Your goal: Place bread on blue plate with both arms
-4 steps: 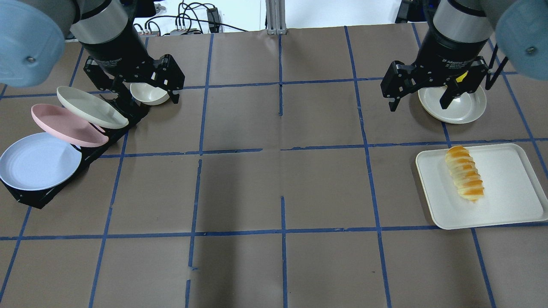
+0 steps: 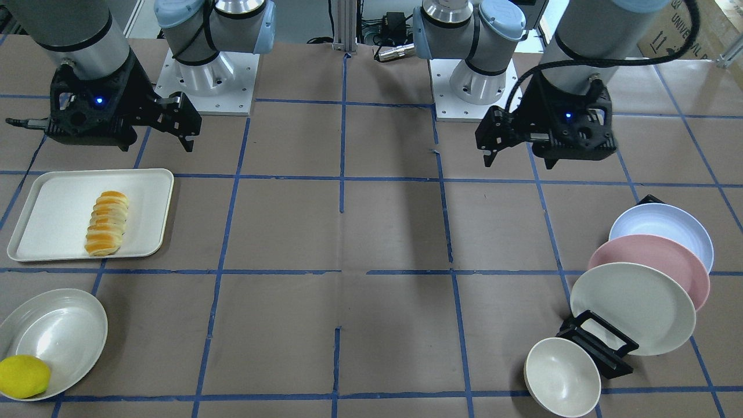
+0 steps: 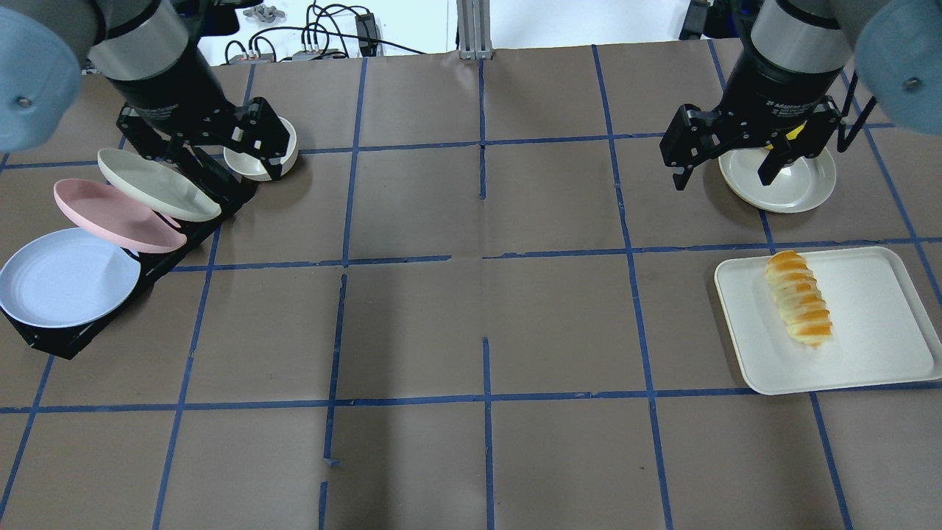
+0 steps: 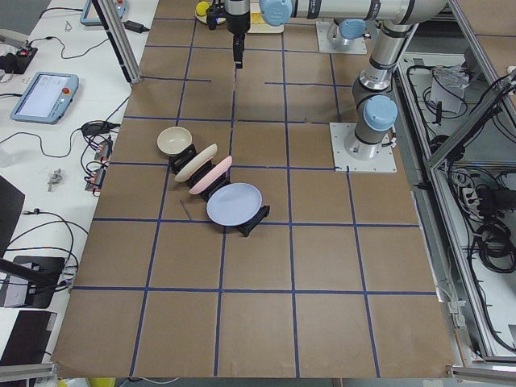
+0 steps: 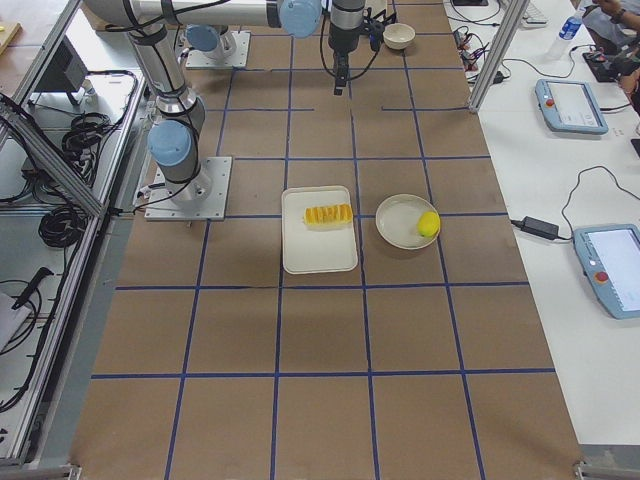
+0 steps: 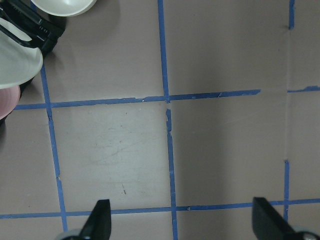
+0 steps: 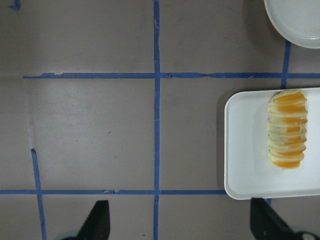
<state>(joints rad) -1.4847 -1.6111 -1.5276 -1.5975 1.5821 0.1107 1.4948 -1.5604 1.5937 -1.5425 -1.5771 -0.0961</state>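
the left end effector (image 6: 182, 220) has its two fingers spread wide apart, and nothing sits between them; its wrist view shows only bare surface (image 3: 471, 316) under the gap. the right end effector (image 7: 181, 220) is just as wide apart and also holds nothing and touches nothing.

the surface is brown and crossed by a grid of blue tape. the bread (image 3: 798, 308) lies on a white tray (image 3: 868, 368) on the robot's right side, toward the tray's inner edge, its length running front to back. just beyond the tray stands a cream plate (image 2: 58, 331) with a yellow lemon (image 2: 23, 376) at its rim. on the robot's left side a black rack (image 3: 59, 342) holds three tilted plates in a row: the blue plate (image 3: 66, 278) nearest the robot, then a pink plate (image 3: 110, 213), then a cream-white plate (image 3: 154, 184). a small cream bowl (image 2: 562, 377) leans at the rack's far end. the bread and the blue plate are well apart, at opposite sides of the surface.

white benches with cables and handheld consoles run along the surface's far edge, and a metal frame lines it.

both arms point their wrists straight down. the left hangs above bare surface inward of the rack, and the right hangs above bare surface inward of the tray.
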